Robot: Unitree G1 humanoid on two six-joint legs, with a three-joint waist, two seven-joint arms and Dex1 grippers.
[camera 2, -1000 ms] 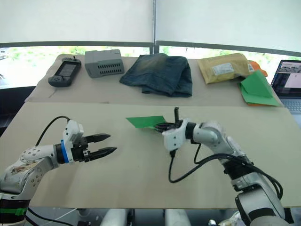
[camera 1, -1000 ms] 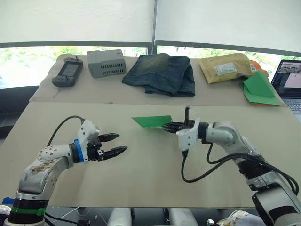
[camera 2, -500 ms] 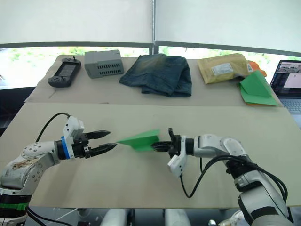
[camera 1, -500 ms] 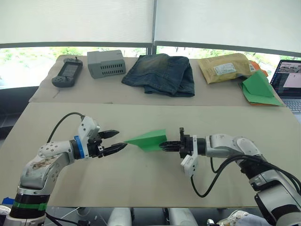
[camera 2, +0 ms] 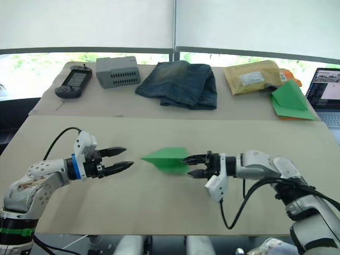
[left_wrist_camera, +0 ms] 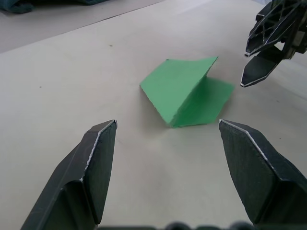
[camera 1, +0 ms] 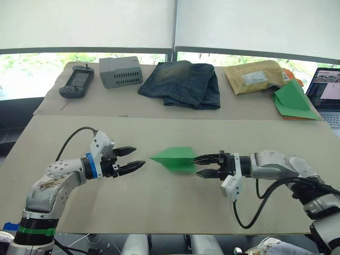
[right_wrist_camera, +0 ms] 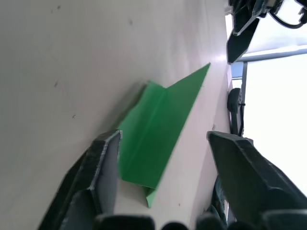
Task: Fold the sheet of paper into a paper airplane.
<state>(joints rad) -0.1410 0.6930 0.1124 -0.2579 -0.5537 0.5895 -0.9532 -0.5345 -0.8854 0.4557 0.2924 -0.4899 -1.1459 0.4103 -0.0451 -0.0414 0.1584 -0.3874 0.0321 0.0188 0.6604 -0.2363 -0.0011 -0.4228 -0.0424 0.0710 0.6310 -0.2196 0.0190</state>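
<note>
A lab or office test space: plain beige table (camera 1: pixel 79 212) by roller-blinded windows (camera 1: pixel 85 24), an open laptop (camera 1: pixel 326 95), a grey vented electronics box (camera 1: pixel 120 71), a black handheld controller (camera 1: pixel 76 82)

Laptop (camera 1: pixel 326 95) cut off at picture's edge

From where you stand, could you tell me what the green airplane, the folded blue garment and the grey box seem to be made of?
The paper airplane looks like thin matte paper, holding sharp creases. The blue garment looks like denim, with faded weave and thick seams. The grey box seems moulded plastic or painted metal, with vent slots; I cannot tell which.
</note>
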